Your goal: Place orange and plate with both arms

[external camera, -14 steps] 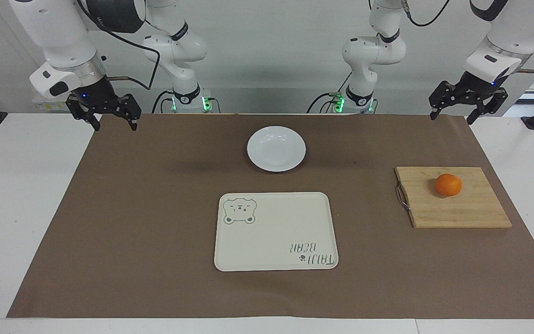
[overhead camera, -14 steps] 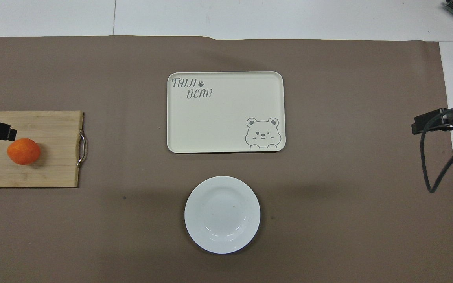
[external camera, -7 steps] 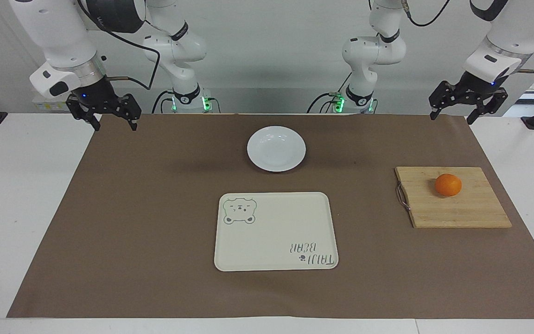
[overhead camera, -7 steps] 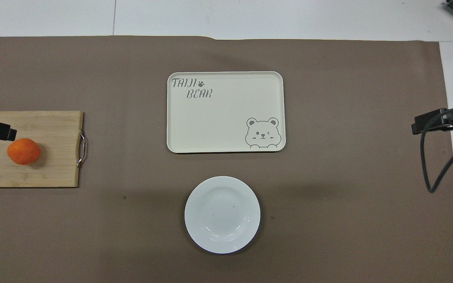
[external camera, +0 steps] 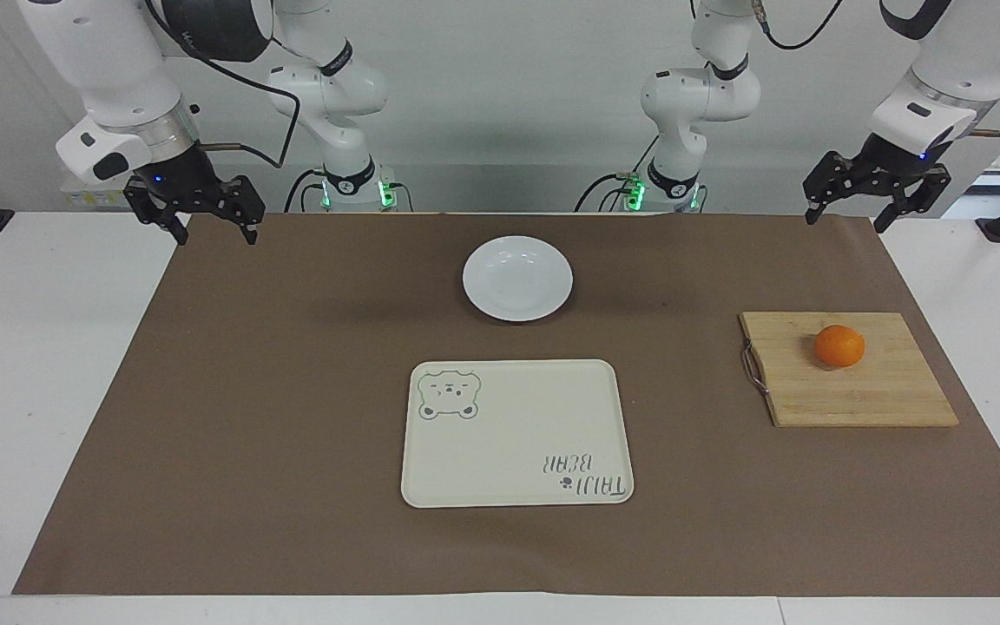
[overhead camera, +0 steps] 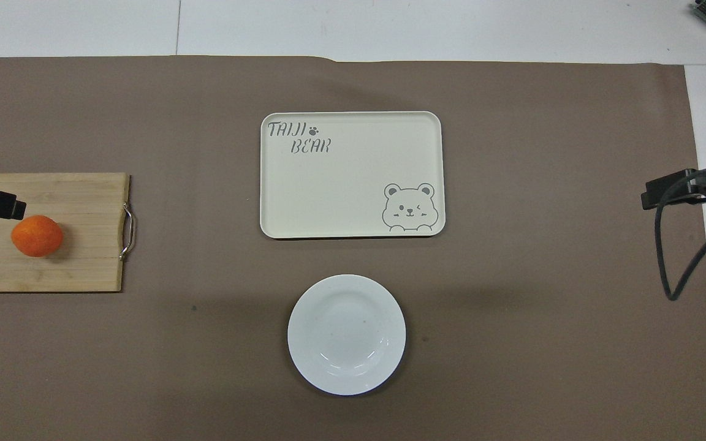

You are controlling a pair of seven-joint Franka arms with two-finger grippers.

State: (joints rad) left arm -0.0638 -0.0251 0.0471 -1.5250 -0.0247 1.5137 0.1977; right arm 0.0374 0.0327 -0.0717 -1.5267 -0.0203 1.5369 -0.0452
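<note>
Both arms wait raised over the table's robot-side corners, left gripper (external camera: 878, 217) and right gripper (external camera: 200, 227) spread, holding nothing.

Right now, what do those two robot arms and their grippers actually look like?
Both arms are glossy white, built from rounded jointed segments with black bands at the joints and black cables looping along them. Green lights glow at their bases. The left gripper and right gripper are black, angular two-finger claws below a silver ring, each with a small blue light.
</note>
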